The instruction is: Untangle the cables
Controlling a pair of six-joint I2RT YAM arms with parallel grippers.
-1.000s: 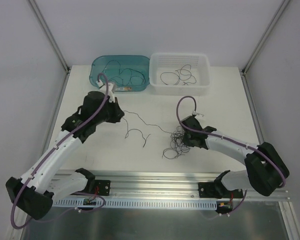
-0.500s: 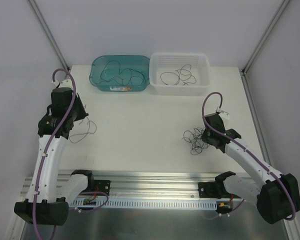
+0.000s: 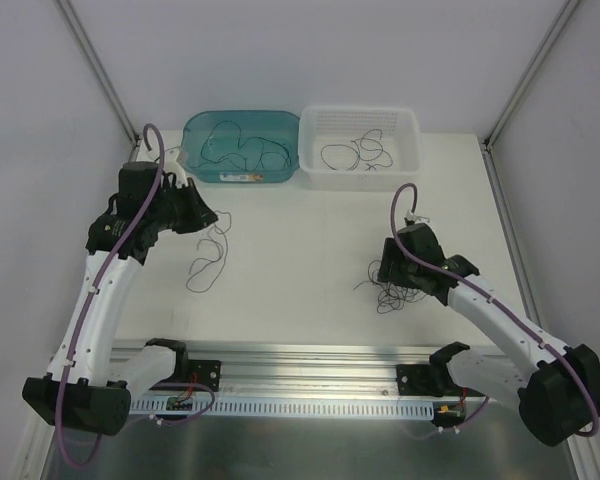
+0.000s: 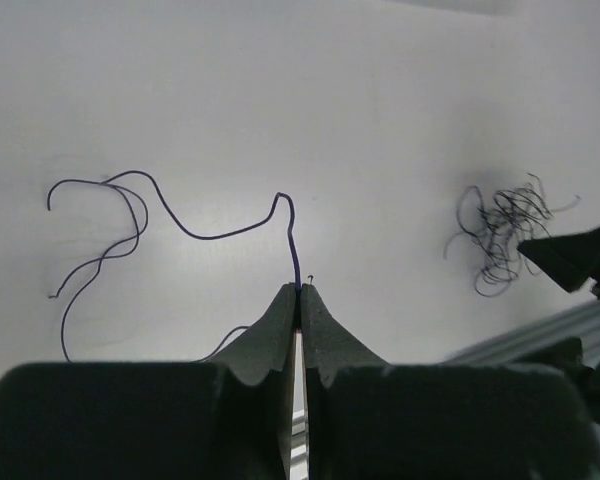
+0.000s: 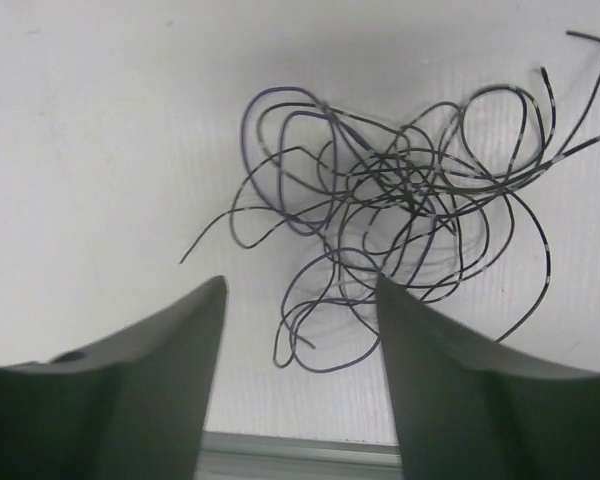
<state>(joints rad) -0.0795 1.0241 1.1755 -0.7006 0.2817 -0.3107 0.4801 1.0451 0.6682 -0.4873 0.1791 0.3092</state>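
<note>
from above, the tips of the left gripper (image 4: 300,292) and the right gripper (image 5: 300,283) cannot be made out under their own wrists, and the right wrist covers part of the tangle (image 5: 400,200). its strands cross too densely to count. in the left wrist view, the pinched cable (image 4: 195,232) has a lower loop passing behind the left gripper, and the picture's edge cuts off the right gripper.

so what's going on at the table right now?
Two arms are working on a tangle of thin dark cables. The left gripper is shut on a single cable, which trails away from it, well apart from the tangle. The right gripper is open, poised just over the tangle on the table. At the far edge, a teal bin and a white basket each hold a few loose cables. The knot itself is not yet undone.
</note>
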